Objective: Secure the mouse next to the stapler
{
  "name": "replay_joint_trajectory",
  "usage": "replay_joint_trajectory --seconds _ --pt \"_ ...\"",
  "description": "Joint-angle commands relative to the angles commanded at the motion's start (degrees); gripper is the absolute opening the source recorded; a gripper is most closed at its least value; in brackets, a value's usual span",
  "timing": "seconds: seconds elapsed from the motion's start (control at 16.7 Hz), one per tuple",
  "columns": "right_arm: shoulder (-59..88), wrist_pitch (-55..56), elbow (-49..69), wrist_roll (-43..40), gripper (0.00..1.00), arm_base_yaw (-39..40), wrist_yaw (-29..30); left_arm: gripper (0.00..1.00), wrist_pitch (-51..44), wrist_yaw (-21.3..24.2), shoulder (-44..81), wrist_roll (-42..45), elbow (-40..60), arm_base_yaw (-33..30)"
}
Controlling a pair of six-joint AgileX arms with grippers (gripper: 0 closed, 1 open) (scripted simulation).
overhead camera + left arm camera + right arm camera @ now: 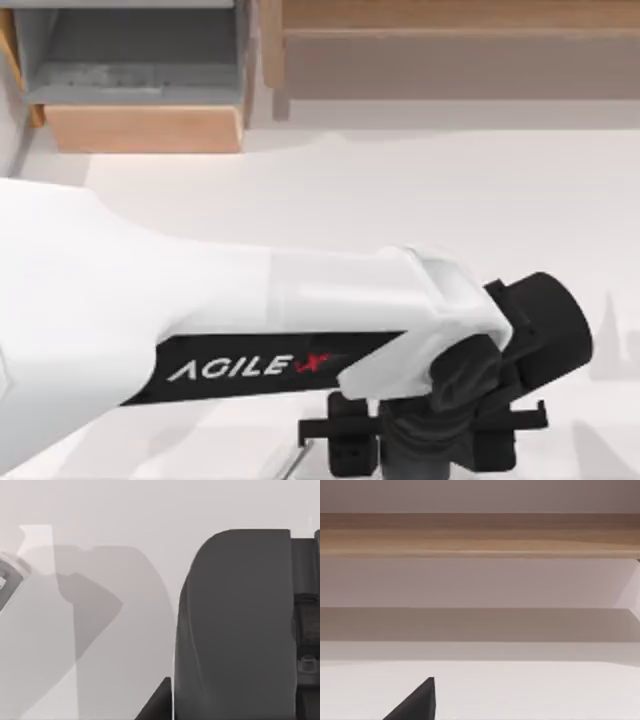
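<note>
Mouse and stapler lay hidden while the left arm [150, 330] swept across the table.

From the left of the top view, the white AgileX limb stretched over the pale table [420, 190], its left gripper [425, 440] low at the near edge, pointing down; whether its fingers were apart or together, I could not tell. In the left wrist view a big dark rounded body [235, 630] loomed close, and I could not say if it was mouse, stapler or the gripper's own part. Farther right, the right wrist view looked at a wooden shelf [480, 535], a dark fingertip [417, 702] poking in. My read: the reach-and-grasp stage, nothing placed yet; next would call for a confirmed hold.
</note>
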Motion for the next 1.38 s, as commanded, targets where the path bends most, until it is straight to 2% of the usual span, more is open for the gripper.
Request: replay_joint_trajectory --seconds 0.54,1.32,1.38 --pt "0.0 0.0 0.0 0.0 1.0 0.0 0.0 0.0 0.4 0.2 2.0 0.0 -1.8 0.0" --pt "0.0 0.0 0.0 0.0 1.0 0.0 0.0 0.98 0.4 0.2 2.0 0.0 -1.8 0.0" --pt "0.0 0.0 0.0 0.0 1.0 0.0 0.0 1.0 0.4 0.2 2.0 0.0 -1.8 0.0"
